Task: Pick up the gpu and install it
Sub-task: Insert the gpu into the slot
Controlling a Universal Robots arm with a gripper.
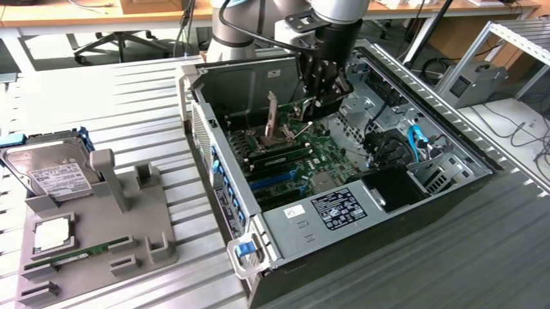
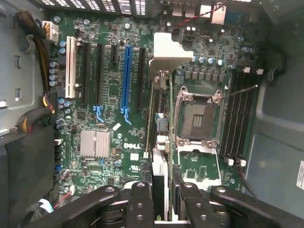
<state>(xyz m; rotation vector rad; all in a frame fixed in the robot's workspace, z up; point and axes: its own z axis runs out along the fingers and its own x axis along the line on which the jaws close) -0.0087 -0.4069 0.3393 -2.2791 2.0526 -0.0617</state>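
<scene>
The gpu (image 2: 159, 156) shows edge-on in the wrist view, a thin dark card with its silver end bracket (image 2: 172, 50) at the far end. My gripper (image 2: 161, 192) is shut on the card, one black finger (image 2: 141, 202) on each side. The card hangs over the green motherboard (image 2: 109, 95), between a black expansion slot (image 2: 141, 78) and the open CPU socket (image 2: 197, 118). I cannot tell whether its edge touches a slot. In the exterior view my gripper (image 1: 322, 96) reaches down inside the open computer case (image 1: 344, 212).
A blue slot (image 2: 126, 76) and a white slot (image 2: 71, 66) lie beside the black ones. Case walls and black cables (image 1: 417, 145) hem in the board. On the exterior view's left, a grey fixture (image 1: 129, 251) holds a hard drive (image 1: 56, 174) and a RAM stick (image 1: 77, 255).
</scene>
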